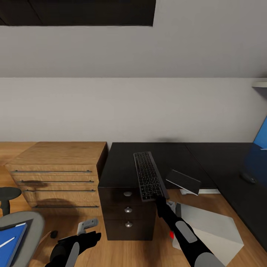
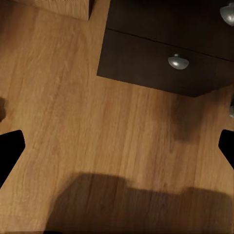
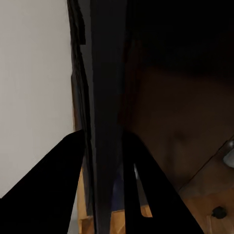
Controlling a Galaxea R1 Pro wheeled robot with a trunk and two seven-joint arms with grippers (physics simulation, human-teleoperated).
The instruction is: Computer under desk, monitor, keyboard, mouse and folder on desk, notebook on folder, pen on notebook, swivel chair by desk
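Observation:
My right gripper [image 1: 158, 199] is shut on the near end of the keyboard [image 1: 148, 175], a slim one with dark keys. It holds the keyboard over the dark three-drawer unit [image 1: 128, 211]. In the right wrist view the keyboard [image 3: 100, 97] runs edge-on between the fingers [image 3: 73, 146]. My left gripper [image 1: 87, 227] hangs open over the wood floor, fingertips far apart [image 2: 9, 146]. The black-topped desk [image 1: 230, 163] with its blue back panel [image 1: 261, 134] is at the right. The light grey computer [image 1: 211, 226] lies tilted on the floor. The swivel chair [image 1: 31, 222] carries a blue folder or notebook [image 1: 11, 244] and the white pen [image 1: 7, 242].
A light-wood drawer chest [image 1: 55, 174] stands left of the dark unit. A small dark object [image 1: 54, 234] lies on the floor near the chair. A dark oval shape [image 1: 247, 178] rests on the desk. The white wall is close behind the furniture.

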